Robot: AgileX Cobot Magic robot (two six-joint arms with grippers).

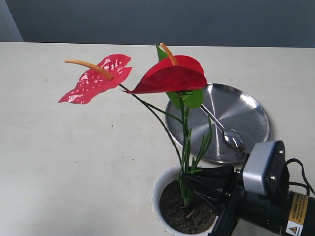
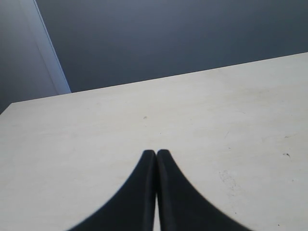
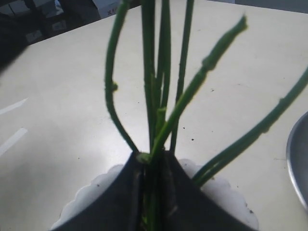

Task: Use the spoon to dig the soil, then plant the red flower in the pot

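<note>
**Two grippers, one flower: stems clamped over the pot**

Two arms are working here, but only the right gripper (image 1: 189, 183) is showing in the exterior view. It is clenching the bundled green stems of the red flower (image 1: 170, 78) just above the soil (image 1: 184, 212), with the stem bases reaching down into the pot (image 1: 158, 189). The pot is sitting at the near edge of the table (image 1: 74, 157), its front rim running out of view. Wide bare tabletop is lying open to the left; the steel plate (image 1: 246, 115) is lying behind the pot and a little to its right.

Counted: two red blooms, two orange spikes, one pot, one plate, one spoon (image 1: 229, 135) lying in the plate with crumbs on its bowl.

The left gripper (image 2: 156, 153) is pressing its fingers together on nothing, over bare table. In the right wrist view the fingers (image 3: 120, 197) are hiding the soil entirely.
</note>
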